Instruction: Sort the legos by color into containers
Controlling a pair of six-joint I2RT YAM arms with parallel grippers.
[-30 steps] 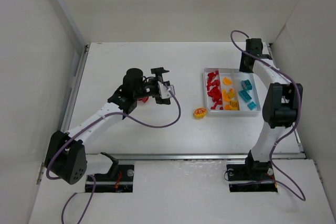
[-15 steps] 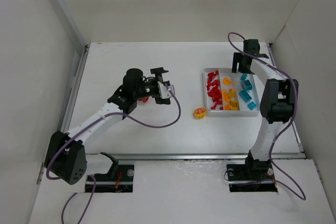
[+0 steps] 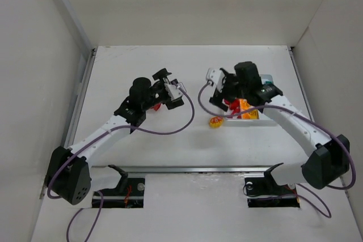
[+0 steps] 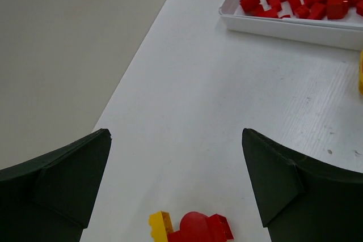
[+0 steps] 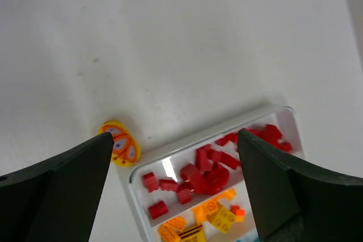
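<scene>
The left gripper (image 4: 176,140) is held well above the white table (image 3: 238,145) with its jaws spread wide and nothing held between them. A small loose cluster of red and yellow legos (image 4: 193,228) is seen lying on the table between its two fingers, at the bottom edge of the left wrist view; whether these bricks are joined cannot be told. The right gripper (image 5: 174,137) is likewise opened wide and empty, and is poised above the near left corner of the white tray (image 4: 283,28). In the tray's outer left compartment a heap of red legos (image 4: 300,1) is gathered, and in the compartment next to it orange and yellow legos (image 5: 212,219) are found; the rest of the tray is partly hidden by the right arm in the top view. A round yellow piece with orange markings (image 5: 120,143) is left on the table just beside the tray's corner, outside it, close to the right gripper's left finger in the wrist view.
</scene>
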